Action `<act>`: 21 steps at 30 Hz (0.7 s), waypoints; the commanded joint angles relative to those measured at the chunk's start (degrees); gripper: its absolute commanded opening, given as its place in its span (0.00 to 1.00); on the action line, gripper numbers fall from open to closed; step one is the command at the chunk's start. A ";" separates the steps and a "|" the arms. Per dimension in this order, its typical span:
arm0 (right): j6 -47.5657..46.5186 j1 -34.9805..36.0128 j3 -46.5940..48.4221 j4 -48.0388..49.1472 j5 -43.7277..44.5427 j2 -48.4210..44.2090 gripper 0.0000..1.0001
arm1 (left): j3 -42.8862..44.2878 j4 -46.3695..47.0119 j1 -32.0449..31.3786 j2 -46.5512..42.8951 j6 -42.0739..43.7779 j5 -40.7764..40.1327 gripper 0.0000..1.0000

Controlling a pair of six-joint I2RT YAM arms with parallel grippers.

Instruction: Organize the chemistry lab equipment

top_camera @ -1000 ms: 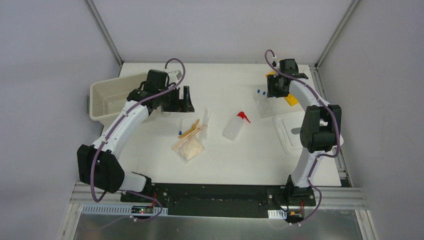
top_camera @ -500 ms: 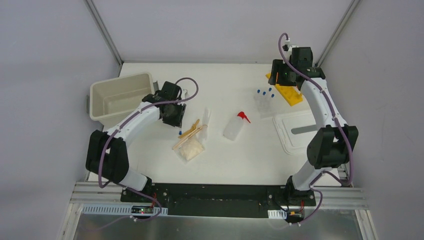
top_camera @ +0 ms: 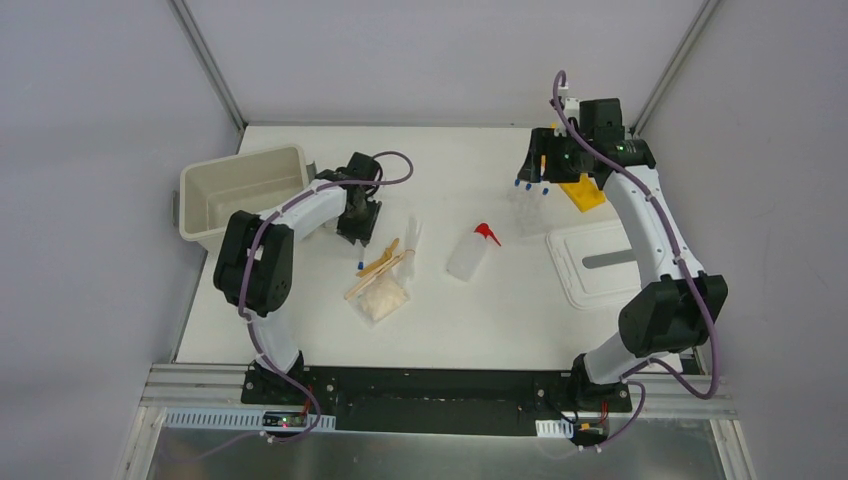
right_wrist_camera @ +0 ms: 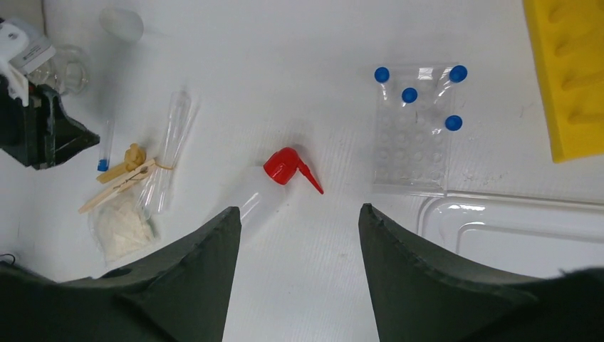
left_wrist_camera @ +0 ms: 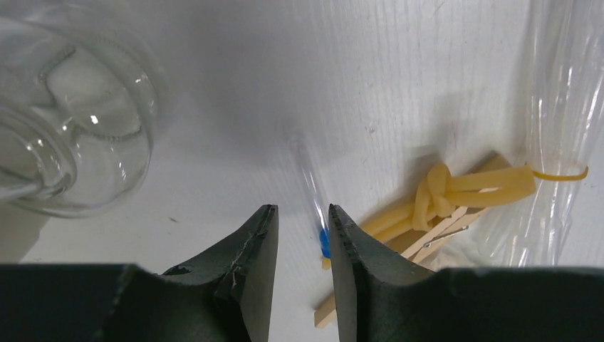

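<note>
We judge the tidying barely begun: all the equipment lies out on the table [top_camera: 450,330], only four tubes gathered. We count five tubes [right_wrist_camera: 409,95]: four stand upright in a clear holder [right_wrist_camera: 412,160] at the far right, and one lying tube [left_wrist_camera: 311,178] rests flat just left of the wooden sticks [right_wrist_camera: 114,189]. The yellow rack [right_wrist_camera: 570,71], right of the holder, shows no tube in the part we see. There is one squeeze bottle [right_wrist_camera: 260,192] in the middle, one beaker [left_wrist_camera: 78,135] far left, and one packet [right_wrist_camera: 121,231] just near of the sticks. The sticks are bundled and we cannot count them. The left gripper [left_wrist_camera: 300,214] sits low, fingers narrowly parted astride the lying tube, not pinching it. The right gripper [right_wrist_camera: 299,210] hangs spread wide, holding nothing
</note>
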 commanded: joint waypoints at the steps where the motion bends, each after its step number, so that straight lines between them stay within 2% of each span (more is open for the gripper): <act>1: -2.79 0.87 -1.08 -1.95 -3.21 -4.58 0.65 | 3.84 -0.45 -0.04 2.85 -0.98 -1.10 0.34; 10: -7.09 1.13 0.25 -2.96 -3.42 -7.93 0.66 | 3.61 -1.04 -0.04 7.40 -3.20 -2.15 0.33; 12: -8.57 1.62 0.23 -3.01 -4.52 -9.07 0.67 | 3.29 -1.28 -0.04 7.93 -3.89 -1.39 0.29; 14: -10.98 2.97 -0.40 -2.90 -4.70 -10.25 0.67 | 3.86 -2.08 0.10 8.64 -4.59 0.24 0.20; 17: -15.46 6.88 -1.04 -3.87 -1.15 -11.85 0.67 | 6.23 -3.73 1.37 7.12 -6.11 1.94 0.08; 19: -16.88 8.95 -1.74 -3.45 -0.05 -13.54 0.67 | 9.17 -5.74 2.47 4.29 -7.64 7.74 0.02; 21: -18.26 11.61 -4.37 -0.51 1.08 -16.17 0.67 | 12.56 -7.70 2.79 0.67 -10.19 12.78 0.00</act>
